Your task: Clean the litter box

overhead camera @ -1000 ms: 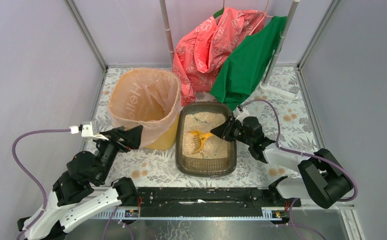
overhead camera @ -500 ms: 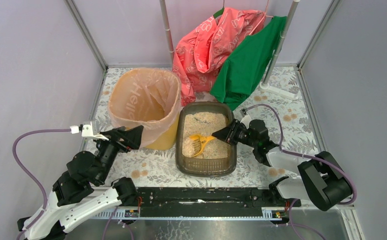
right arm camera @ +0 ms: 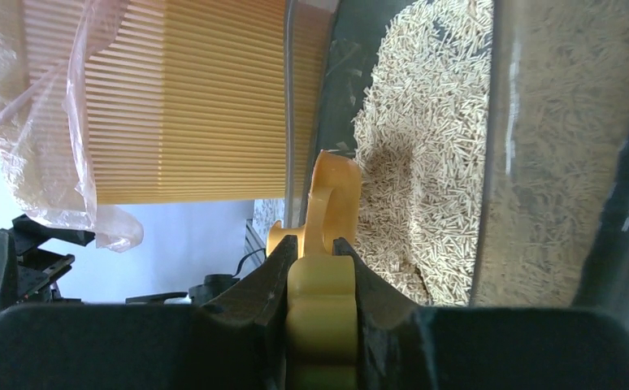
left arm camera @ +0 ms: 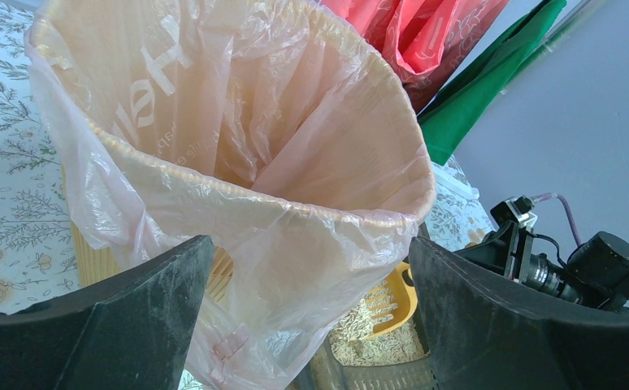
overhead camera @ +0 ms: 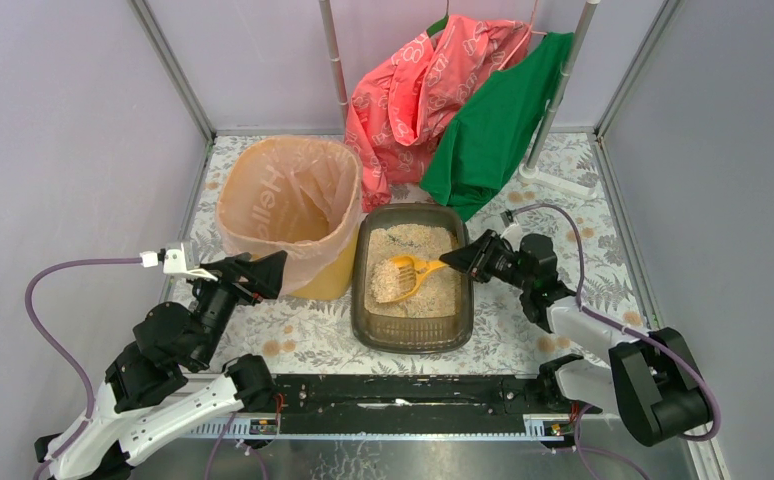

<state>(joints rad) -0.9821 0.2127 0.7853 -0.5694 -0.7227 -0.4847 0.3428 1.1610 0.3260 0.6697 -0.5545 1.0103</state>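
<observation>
Shallow dark grey-brown plastic litter box (overhead camera: 410, 338): smooth walls, faint gloss, slightly see-through. Beige granules (overhead camera: 410, 243): dry, rough, matt pellets. Yellow plastic scoop (overhead camera: 401, 277): smooth, soft sheen. Tall yellow plastic bin (right arm camera: 189, 97): finely ribbed walls, matt. Peach plastic liner (overhead camera: 281, 195): thin crinkled film, translucent, shiny. Left tool (overhead camera: 274, 272) fingers (left arm camera: 108, 317): black plastic, matt, grainy. Pink-red printed cloth (overhead camera: 413, 90) and green cloth (overhead camera: 493, 125): soft, matt. Counter (overhead camera: 303, 335): floral-printed covering, matt.

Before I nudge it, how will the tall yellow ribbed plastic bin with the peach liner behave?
The tall yellow ribbed plastic bin narrows toward its base, so a high push may tip it. Its thin peach plastic liner looks floppy and would probably crumple.
</observation>
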